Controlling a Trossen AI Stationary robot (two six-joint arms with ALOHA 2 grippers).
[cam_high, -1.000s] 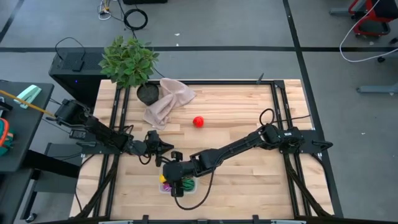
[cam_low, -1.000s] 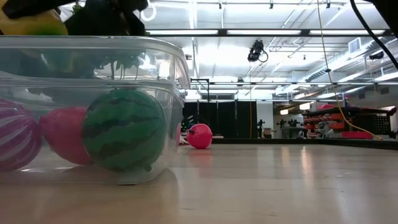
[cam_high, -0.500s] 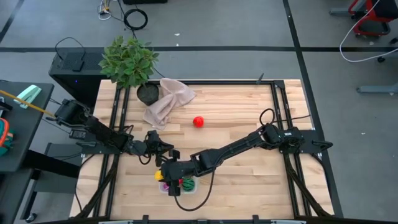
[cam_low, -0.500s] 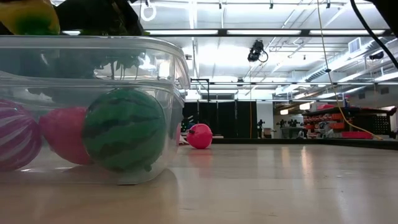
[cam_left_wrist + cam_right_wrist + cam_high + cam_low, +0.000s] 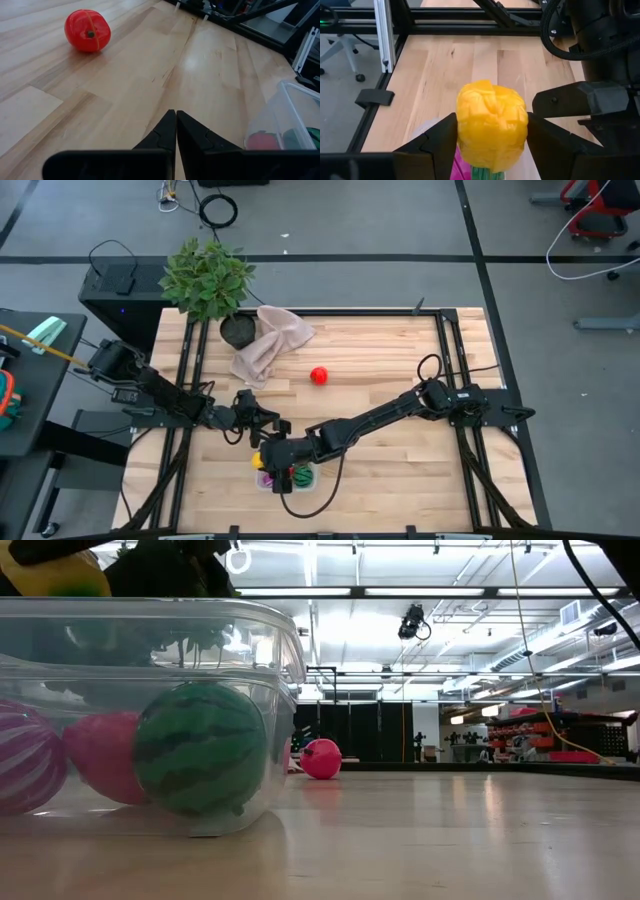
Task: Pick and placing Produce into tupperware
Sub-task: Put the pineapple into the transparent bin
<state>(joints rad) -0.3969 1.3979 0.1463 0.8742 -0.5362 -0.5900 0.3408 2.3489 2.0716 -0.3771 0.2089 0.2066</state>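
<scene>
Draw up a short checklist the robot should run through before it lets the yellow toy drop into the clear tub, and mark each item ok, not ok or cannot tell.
1. Yellow toy pepper sits between the right gripper's fingers: ok.
2. Right gripper is over the clear tub, seen from above: ok.
3. Tub has free space beside the watermelon ball, pink piece and purple striped piece: cannot tell.
4. Left gripper is shut, empty and beside the tub, not over it: ok.
5. All produce collected: not ok, the red tomato lies on the table.
</scene>
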